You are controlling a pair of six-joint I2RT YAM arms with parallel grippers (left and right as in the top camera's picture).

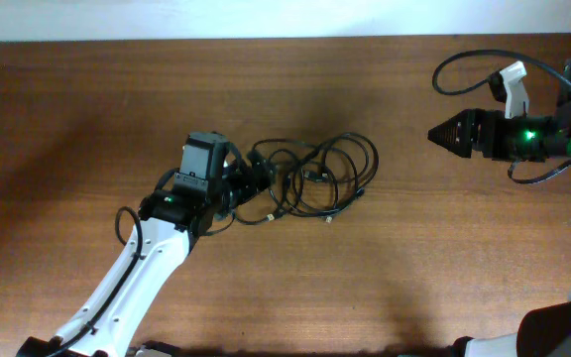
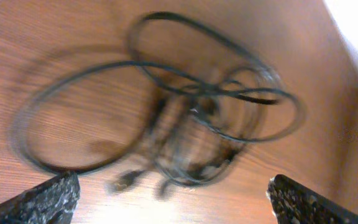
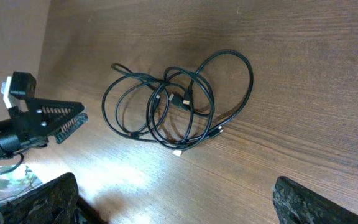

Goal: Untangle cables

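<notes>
The tangle of thin black cables with small metal plug ends (image 1: 315,178) lies in overlapping loops near the middle of the brown wooden table (image 1: 67,99), flat on the wood. The left gripper (image 1: 258,183) sits just beside the loops, on the side toward the table's left edge, its jaws spread wide and holding nothing. The right gripper (image 1: 440,134) hangs near the far right corner, well apart from the cables, its jaws likewise wide and empty.
</notes>
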